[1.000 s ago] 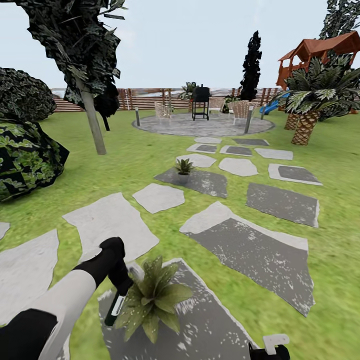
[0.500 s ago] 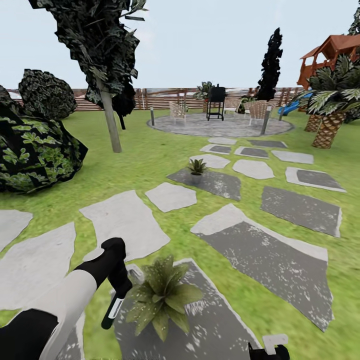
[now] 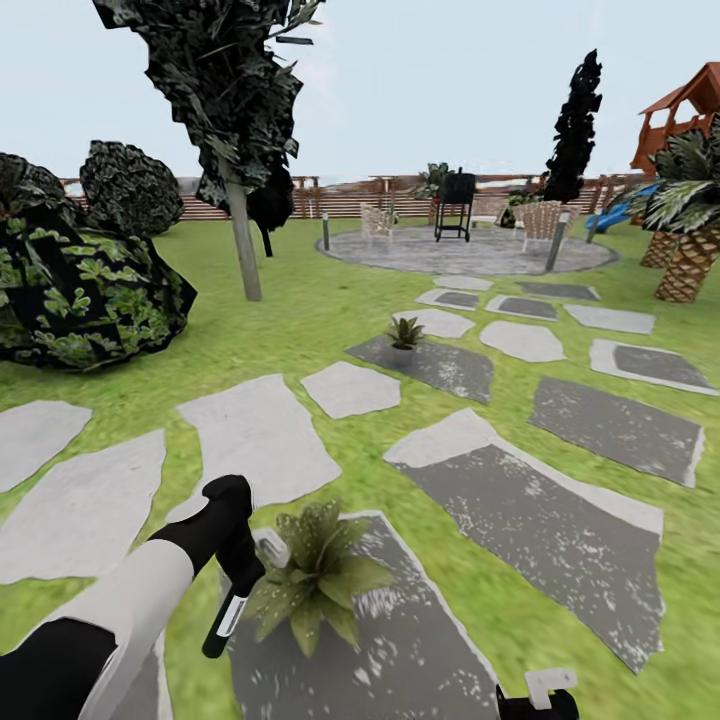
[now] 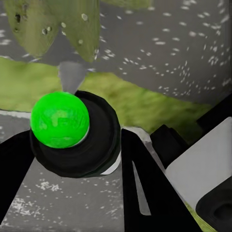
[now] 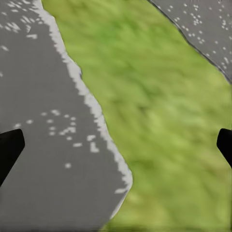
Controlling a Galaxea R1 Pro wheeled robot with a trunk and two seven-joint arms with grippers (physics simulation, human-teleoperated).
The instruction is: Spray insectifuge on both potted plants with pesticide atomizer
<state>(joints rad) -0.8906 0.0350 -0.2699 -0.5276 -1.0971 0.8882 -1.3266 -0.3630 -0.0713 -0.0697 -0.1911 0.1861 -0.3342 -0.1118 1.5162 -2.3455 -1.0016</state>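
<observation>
My left gripper is shut on the pesticide atomizer, a thin dark bottle with a pale label that hangs down from the fingers. In the left wrist view the atomizer is a dark round body topped by a bright green ball, clamped between black fingers. It is held right beside the near potted plant, whose speckled leaves fill the space just past the bottle. The second potted plant stands on a dark slab farther ahead. My right gripper sits low at the frame's edge, and in its wrist view the right gripper is open over grass and slab.
Grey stepping slabs cross the lawn toward a round paved patio with a black grill and chairs. A tree trunk and a dark bush stand at the left, a palm at the right, the slat fence behind.
The whole view has swung left, so the garden sits further right in the picture. My left gripper keeps the atomizer beside the near plant; the right gripper is unchanged.
</observation>
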